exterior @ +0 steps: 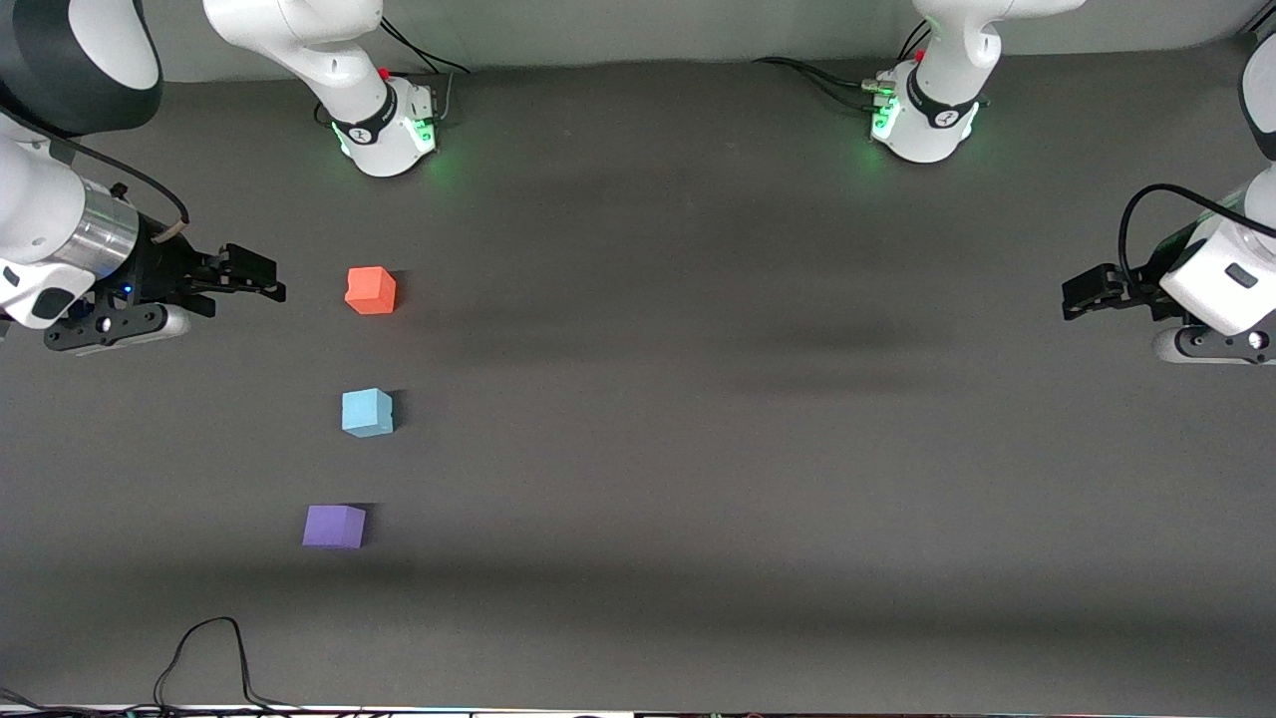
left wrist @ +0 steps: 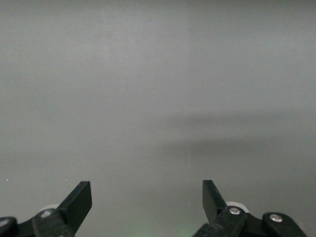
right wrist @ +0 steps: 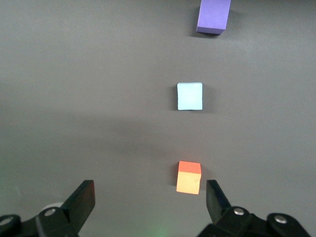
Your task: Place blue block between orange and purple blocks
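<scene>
1. The blue block (exterior: 367,413), a small light sky-blue matte cube, is sitting on the dark surface (exterior: 698,419) toward the right arm's end, between the orange block (exterior: 371,290), which is lying farther from the front camera, and the purple block (exterior: 334,527), which is lying nearer; all three are standing apart in a rough line.
2. The right pincer (exterior: 261,277) is hanging empty with its fingers spread apart, high above the surface and clear of the orange block, its arm reaching in from the table's end.
3. The left pincer (exterior: 1072,296) is waiting with fingers apart and holding nothing, over bare surface at the left arm's end, well apart from the blocks.
</scene>
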